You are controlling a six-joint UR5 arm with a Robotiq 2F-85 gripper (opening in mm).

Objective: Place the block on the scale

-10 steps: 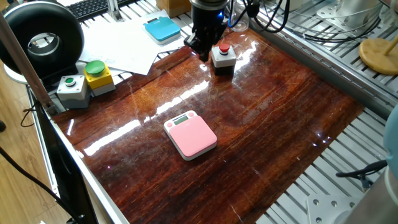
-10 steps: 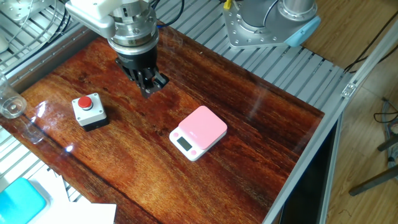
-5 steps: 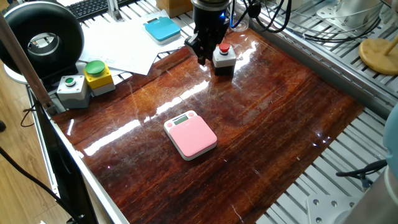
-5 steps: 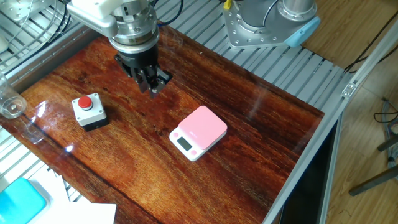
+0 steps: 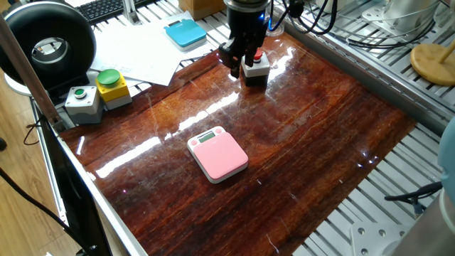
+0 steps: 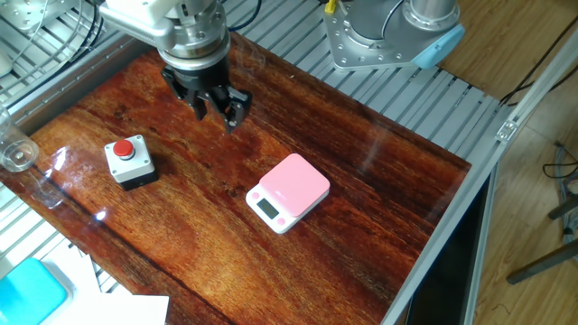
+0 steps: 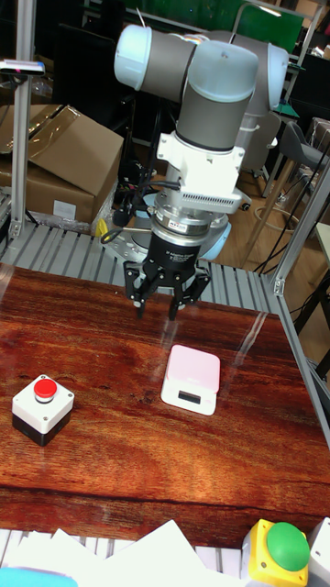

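Note:
The block [image 5: 260, 70] is a small grey box with a black base and a red button. It stands on the wooden table near the far edge; in the other fixed view the block [image 6: 129, 161] is at the left. The pink scale [image 5: 218, 153] lies flat mid-table with its display on one edge, also seen as the scale [image 6: 289, 191] and the scale [image 7: 192, 377]. My gripper [image 6: 217, 113] hangs open above the table between the block and the scale, holding nothing. In the one fixed view the gripper [image 5: 240, 65] partly overlaps the block. The tall view puts the gripper [image 7: 156, 310] well right of the block [image 7: 41, 408].
A grey box with a green button [image 5: 83, 102] and a yellow box with a green button [image 5: 112, 87] stand at the table's left corner. A blue scale [image 5: 185, 32] and papers lie behind. A glass [image 6: 13, 153] stands near the block. The robot base [image 6: 397, 32] is at the back.
The gripper's fingers have spread from close together to open, and the gripper has turned a little and shifted slightly. The block and scale have not moved.

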